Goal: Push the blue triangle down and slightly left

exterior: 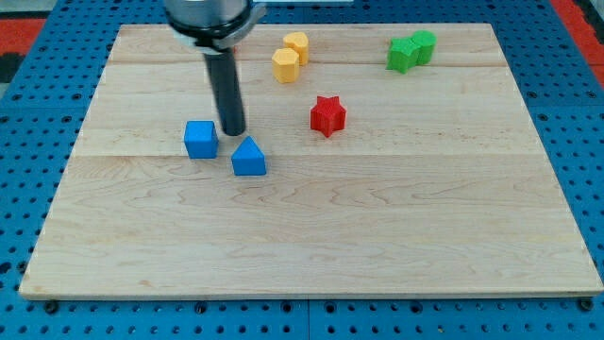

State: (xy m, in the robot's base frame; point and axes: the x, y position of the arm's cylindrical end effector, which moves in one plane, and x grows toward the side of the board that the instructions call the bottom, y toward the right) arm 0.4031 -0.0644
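The blue triangle (249,158) lies on the wooden board (377,236), left of the middle. A blue cube (200,139) sits just to its upper left. My tip (233,131) is on the board between the two, just above and slightly left of the blue triangle and right of the blue cube. It is close to the triangle; I cannot tell whether it touches it.
A red star (327,115) lies right of my tip. Two yellow blocks (291,58) sit together near the top middle. Two green blocks (411,51) sit together at the top right. Blue pegboard (28,189) surrounds the board.
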